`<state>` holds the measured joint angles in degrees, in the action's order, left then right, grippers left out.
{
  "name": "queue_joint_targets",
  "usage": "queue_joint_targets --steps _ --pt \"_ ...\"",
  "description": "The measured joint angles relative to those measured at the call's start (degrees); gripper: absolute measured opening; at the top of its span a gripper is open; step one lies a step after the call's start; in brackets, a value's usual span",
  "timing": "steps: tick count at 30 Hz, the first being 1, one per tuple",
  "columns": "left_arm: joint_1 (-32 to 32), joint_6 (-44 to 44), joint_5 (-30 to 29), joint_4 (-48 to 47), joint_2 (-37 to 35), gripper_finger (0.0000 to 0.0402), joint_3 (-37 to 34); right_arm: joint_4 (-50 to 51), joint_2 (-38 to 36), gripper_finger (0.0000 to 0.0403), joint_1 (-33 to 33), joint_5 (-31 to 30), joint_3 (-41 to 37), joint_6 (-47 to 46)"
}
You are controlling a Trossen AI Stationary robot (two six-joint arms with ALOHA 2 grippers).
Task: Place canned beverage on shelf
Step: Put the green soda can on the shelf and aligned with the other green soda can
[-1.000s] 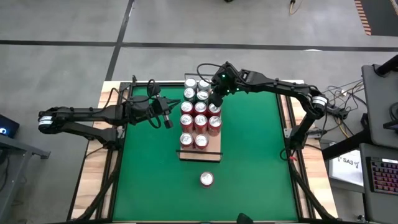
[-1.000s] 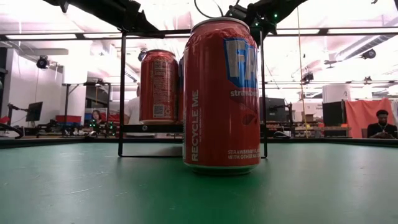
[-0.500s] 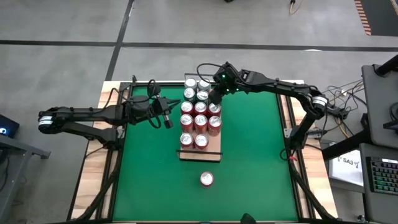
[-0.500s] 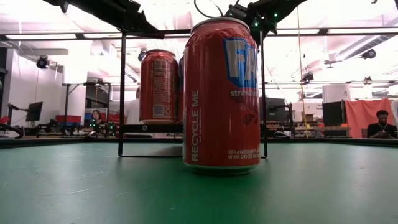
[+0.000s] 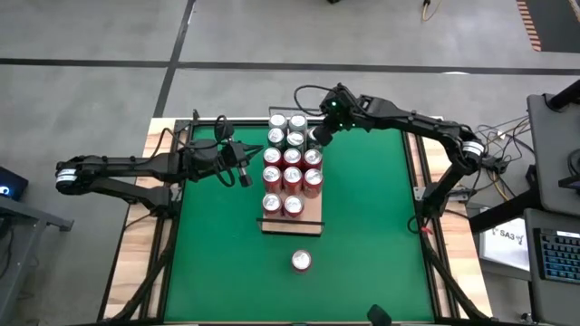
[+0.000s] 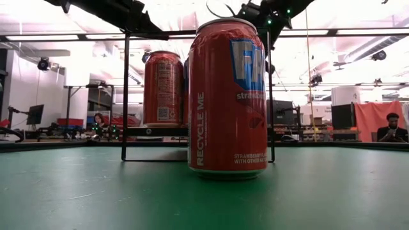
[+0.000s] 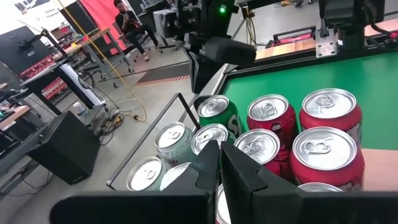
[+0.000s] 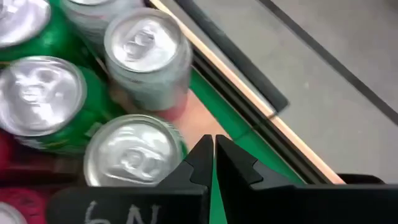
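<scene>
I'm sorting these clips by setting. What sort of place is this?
Probably a robotics lab or workshop: a green mat on a test table, desks with monitors behind, and a person seated at a workstation.

The red can (image 6: 227, 96) standing alone on the green mat has "RECYCLE ME" running up its side in white. Near its base, small white print reads "STRAWBERRY" and "WITH OTHER". A blue patch higher up shows big white letters starting "FA", the rest turned away.

Two dark, slim jointed arms with looping black cables, apparently green-lit wrists.
</scene>
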<state>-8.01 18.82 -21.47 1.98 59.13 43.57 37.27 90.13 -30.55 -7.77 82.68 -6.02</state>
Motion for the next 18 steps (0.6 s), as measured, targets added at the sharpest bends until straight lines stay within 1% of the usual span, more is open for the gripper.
queue_joint_targets --steps 10,18 --pt "0.09 -0.50 0.00 0.00 0.00 0.0000 0.00 -0.02 0.02 0.0009 0.30 0.26 -3.22 -0.83" --pt "0.13 -1.91 0.00 0.00 0.00 0.0000 0.00 0.39 0.04 0.0009 2.17 0.46 -3.33 -1.93"
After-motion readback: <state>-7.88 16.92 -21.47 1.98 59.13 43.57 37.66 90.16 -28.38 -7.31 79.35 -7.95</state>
